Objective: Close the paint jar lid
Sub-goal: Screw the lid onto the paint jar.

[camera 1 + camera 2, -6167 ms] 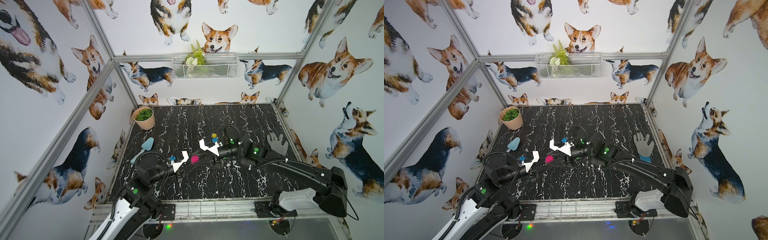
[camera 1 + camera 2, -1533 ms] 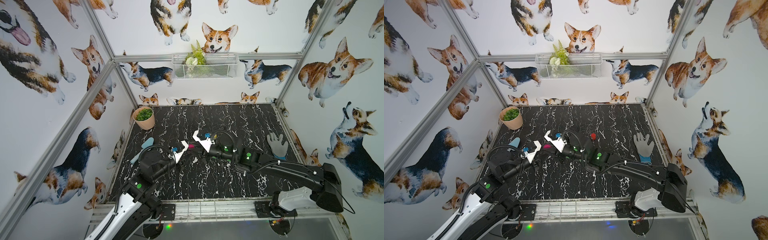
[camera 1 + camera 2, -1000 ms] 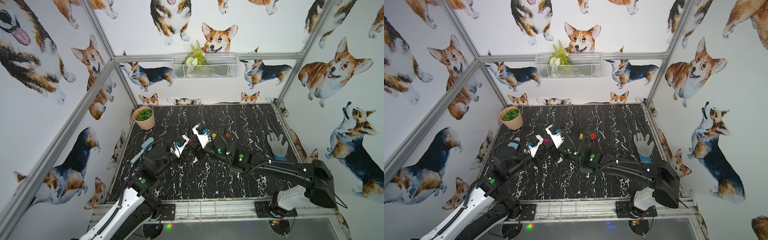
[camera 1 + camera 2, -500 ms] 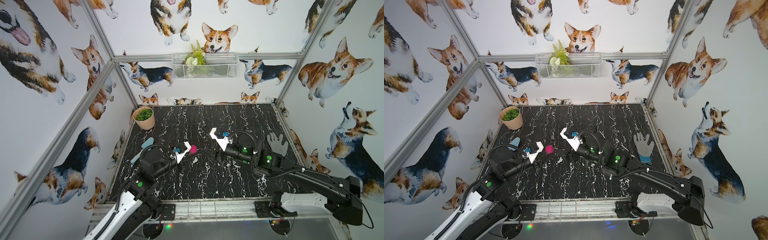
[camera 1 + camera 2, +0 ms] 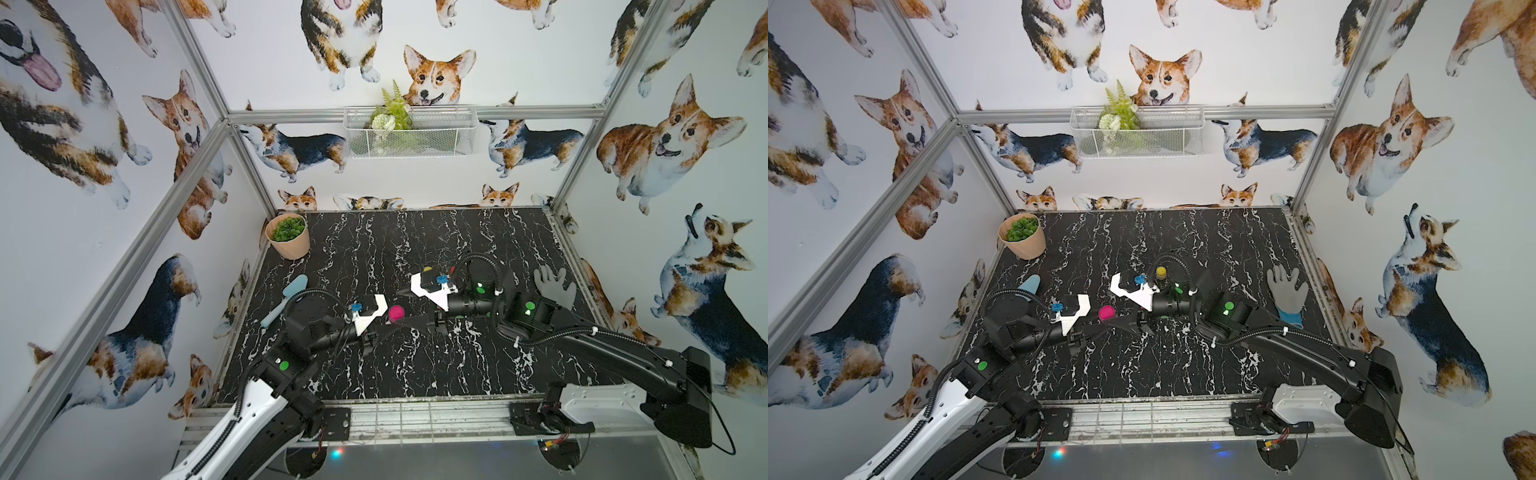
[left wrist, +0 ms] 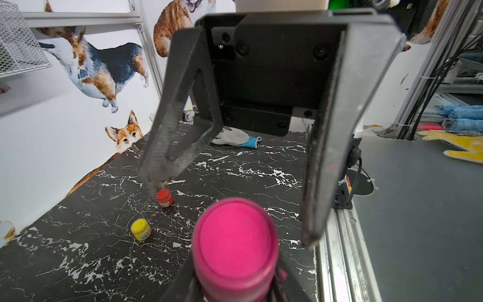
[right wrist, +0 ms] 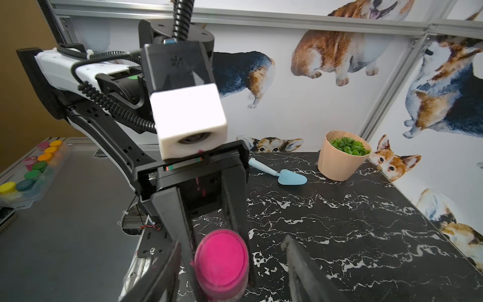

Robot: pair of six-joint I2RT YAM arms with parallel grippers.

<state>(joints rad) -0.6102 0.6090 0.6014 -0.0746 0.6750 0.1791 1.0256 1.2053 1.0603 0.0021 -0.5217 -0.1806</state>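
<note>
There are three paint jars: one pink jar (image 6: 235, 245), one yellow jar (image 6: 140, 229) and one red jar (image 6: 164, 198). There is one grey glove (image 5: 555, 286), one blue scoop (image 5: 296, 285), one potted plant (image 5: 291, 245) and one wire basket (image 5: 436, 139) on the far wall.

The white-and-black left arm (image 5: 257, 399) is lying stretched out from the near edge, its forearm almost level. At its end the black two-fingered left tool (image 5: 390, 323) is gripping a small pink round-lidded paint jar (image 5: 395, 312) tightly from both sides. The all-black right arm (image 5: 602, 349) is pointing in from the opposite side, wrist facing wrist. The right tool (image 5: 411, 321) is standing with its fingers (image 6: 329, 130) spread wide, straddling the jar's lid and leaving clear gaps on both sides.
</note>
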